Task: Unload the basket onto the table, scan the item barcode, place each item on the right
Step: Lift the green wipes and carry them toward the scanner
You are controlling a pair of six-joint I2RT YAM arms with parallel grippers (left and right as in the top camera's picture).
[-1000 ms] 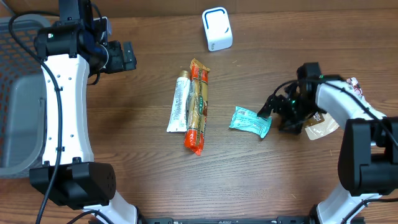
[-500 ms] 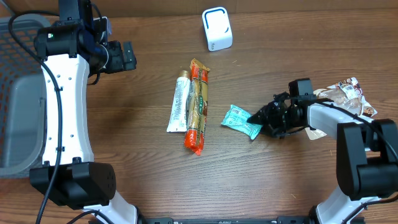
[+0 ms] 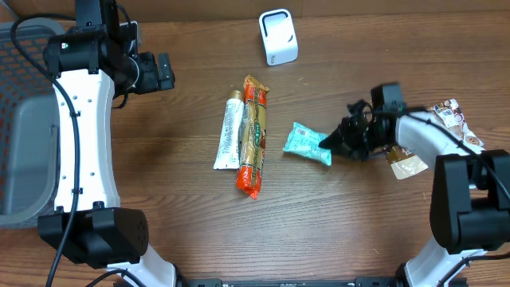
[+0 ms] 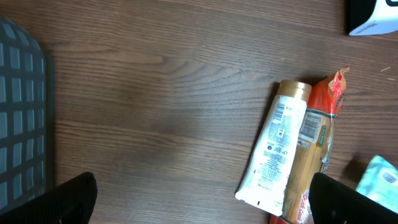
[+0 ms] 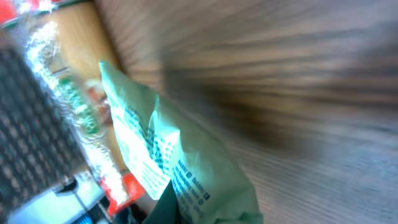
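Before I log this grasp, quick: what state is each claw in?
Left claw: open, holding nothing.
Right claw: shut on the teal packet.

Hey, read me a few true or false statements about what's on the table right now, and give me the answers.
1. The right gripper is shut on the teal packet. True.
2. The left gripper is holding the white tube. False: it is open and empty, well away from the tube.
3. The white tube lies side by side with the orange packet. True.
4. The white scanner sits inside the grey basket. False: it stands on the table, near the far edge; the basket is off to the left.
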